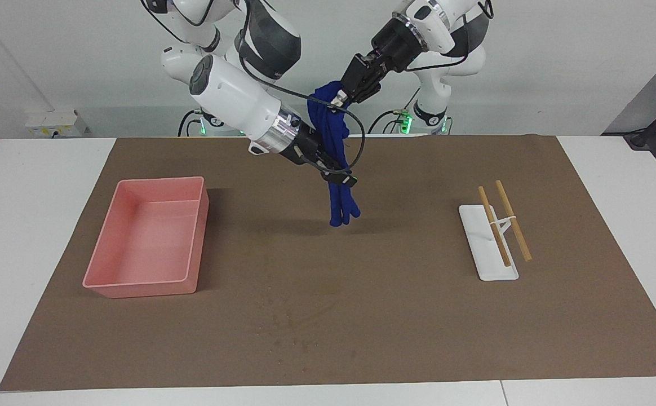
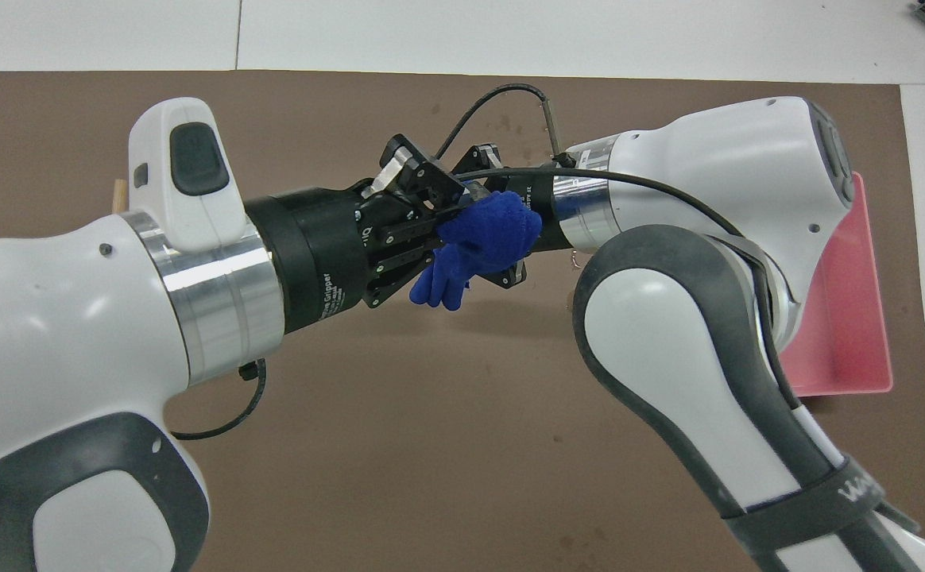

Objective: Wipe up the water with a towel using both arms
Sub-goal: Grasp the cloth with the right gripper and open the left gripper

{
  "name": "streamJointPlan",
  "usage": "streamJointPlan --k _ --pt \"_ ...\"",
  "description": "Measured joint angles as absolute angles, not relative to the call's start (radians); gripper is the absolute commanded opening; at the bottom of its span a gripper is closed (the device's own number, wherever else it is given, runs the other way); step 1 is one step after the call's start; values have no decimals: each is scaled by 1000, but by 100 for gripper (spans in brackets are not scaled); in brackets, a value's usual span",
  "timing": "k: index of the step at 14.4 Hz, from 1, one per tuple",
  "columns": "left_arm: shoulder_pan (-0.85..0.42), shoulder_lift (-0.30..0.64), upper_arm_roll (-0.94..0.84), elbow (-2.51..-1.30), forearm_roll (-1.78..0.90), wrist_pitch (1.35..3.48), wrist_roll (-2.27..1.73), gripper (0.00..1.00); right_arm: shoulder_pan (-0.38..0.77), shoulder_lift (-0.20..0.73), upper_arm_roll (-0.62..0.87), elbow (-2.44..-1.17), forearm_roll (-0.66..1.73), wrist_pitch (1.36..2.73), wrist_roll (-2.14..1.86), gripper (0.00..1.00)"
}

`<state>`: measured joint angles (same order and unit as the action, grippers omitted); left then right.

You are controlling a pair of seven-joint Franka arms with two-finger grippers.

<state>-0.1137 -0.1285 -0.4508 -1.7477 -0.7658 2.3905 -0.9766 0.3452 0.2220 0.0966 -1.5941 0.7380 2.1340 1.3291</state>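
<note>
A white table (image 1: 35, 237) against a pale wall carries a brown mat (image 1: 328, 316) that covers most of it. Toward the right arm's end of the mat sits a pink tray (image 1: 190, 237); in the overhead view the right arm hides most of it. Toward the left arm's end is a white stand (image 1: 477, 237) with two wooden sticks, almost wholly hidden in the overhead view behind the left arm. Both arms meet in the air over the middle of the mat. The towel (image 1: 333, 129) hangs bunched between them as a twisted rope, its lower end dangling free above the mat. The left gripper (image 1: 346, 96) is clenched on the towel's upper end; the right gripper (image 1: 336, 172) grasps it lower down, below the left. Dark specks, possibly water drops, dot the mat farther from the robots. White lettering on the left gripper's body in the overhead view seems to read "Gripper"; the rest is too small to make out.
</note>
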Motion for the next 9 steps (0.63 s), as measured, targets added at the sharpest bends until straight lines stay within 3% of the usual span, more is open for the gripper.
streamJointPlan --k 2,3,4,9 --pt "-110 -129 -444 -1748 -766 2355 -977 0 344 219 94 -1587 675 2150 1329 0" --pt "-101 -131 -440 -1748 -766 2322 -977 22 343 219 93 -1583 647 2158 1329 0" --pt "-85 -135 -438 -1748 -766 2287 -977 99 341 218 91 -1580 626 2162 1329 0" --pt "-15 -149 -432 -1748 -722 2183 -971 100 338 216 90 -1572 480 2163 1327 0"
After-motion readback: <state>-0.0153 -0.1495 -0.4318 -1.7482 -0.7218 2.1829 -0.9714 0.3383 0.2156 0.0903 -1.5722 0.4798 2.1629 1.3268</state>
